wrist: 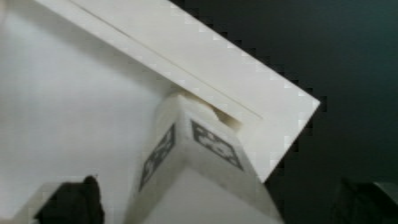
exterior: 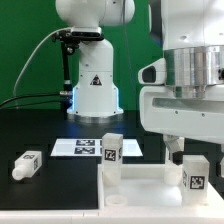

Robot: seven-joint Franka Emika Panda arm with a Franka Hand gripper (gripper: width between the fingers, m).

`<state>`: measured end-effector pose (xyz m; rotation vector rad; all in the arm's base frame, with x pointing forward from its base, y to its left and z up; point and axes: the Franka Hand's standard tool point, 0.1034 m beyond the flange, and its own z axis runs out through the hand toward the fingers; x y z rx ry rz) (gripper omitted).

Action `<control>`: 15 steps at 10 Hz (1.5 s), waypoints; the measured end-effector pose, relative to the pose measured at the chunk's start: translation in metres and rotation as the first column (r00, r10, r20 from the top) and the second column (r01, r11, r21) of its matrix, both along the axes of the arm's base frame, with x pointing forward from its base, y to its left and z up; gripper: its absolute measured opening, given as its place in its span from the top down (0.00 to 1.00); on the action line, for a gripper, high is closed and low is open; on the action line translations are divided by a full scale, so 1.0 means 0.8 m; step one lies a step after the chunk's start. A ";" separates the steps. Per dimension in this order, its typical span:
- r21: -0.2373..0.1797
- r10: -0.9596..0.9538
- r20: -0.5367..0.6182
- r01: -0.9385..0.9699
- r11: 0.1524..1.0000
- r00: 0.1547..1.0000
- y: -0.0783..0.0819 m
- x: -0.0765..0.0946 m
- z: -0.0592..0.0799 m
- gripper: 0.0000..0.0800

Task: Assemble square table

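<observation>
As we read the exterior view from its left, we find one leg (exterior: pixel 28 164) lying on the black worktop (exterior: pixel 40 130), then the marker board (exterior: pixel 85 147), a second leg (exterior: pixel 111 150) upright at a corner of the square tabletop (exterior: pixel 150 186), and a third leg (exterior: pixel 195 173) upright below the arm (exterior: pixel 190 80). In the wrist view we see the fingers (wrist: pixel 71 200) spread either side of the third leg, gaps showing, gripping nothing.

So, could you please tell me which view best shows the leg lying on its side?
The exterior view: the lying leg is in full sight on that view's left, apart from the tabletop. The wrist view shows none of it, only an upright leg at a tabletop corner.
</observation>
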<state>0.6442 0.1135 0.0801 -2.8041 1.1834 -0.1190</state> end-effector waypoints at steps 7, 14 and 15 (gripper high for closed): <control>-0.116 0.392 0.049 -0.385 0.916 0.919 0.001 0.003 -0.005 0.64; 0.023 -0.515 -0.040 0.516 0.856 0.856 -0.007 -0.004 -0.007 0.64; 0.056 -0.641 -0.078 0.645 0.762 0.764 -0.010 -0.004 -0.007 0.64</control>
